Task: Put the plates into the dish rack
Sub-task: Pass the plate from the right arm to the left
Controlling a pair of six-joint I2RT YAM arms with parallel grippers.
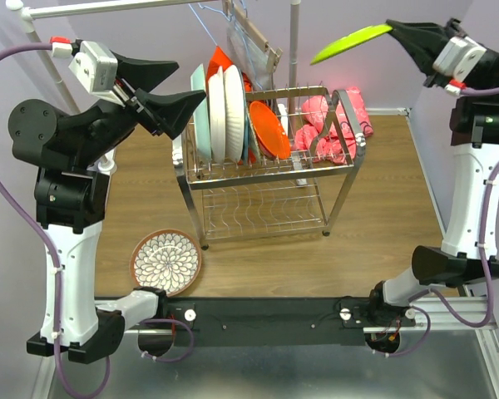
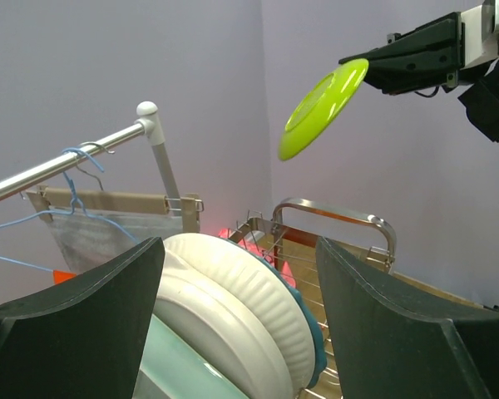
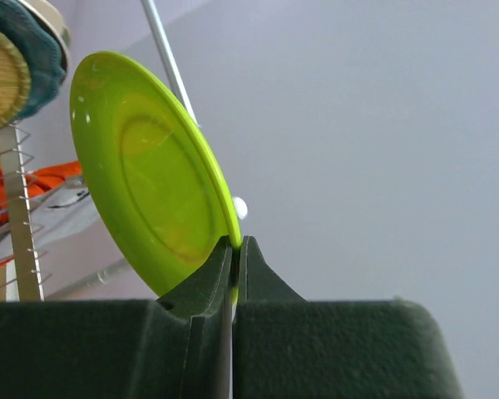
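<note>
The chrome dish rack [image 1: 270, 172] stands mid-table with several plates upright in its upper shelf: a mint plate [image 1: 200, 112], white plates [image 1: 225, 112] and an orange plate [image 1: 269, 129]. My left gripper [image 1: 189, 83] is open, its jaws wide in the air just left of the upright plates, not touching them. High at the right, my right gripper [image 1: 391, 30] is shut on the rim of the lime green plate [image 1: 349, 43], which hangs tilted in the air above the rack's right end. A white-and-brown floral plate [image 1: 166, 262] lies flat on the table at the front left.
Pink cloths [image 1: 333, 125] lie behind the rack's right end. A white clothes rail [image 1: 108, 8] with hangers and a hanging bag [image 1: 251, 41] stands behind the rack. The rack's lower tier [image 1: 262, 218] holds nothing.
</note>
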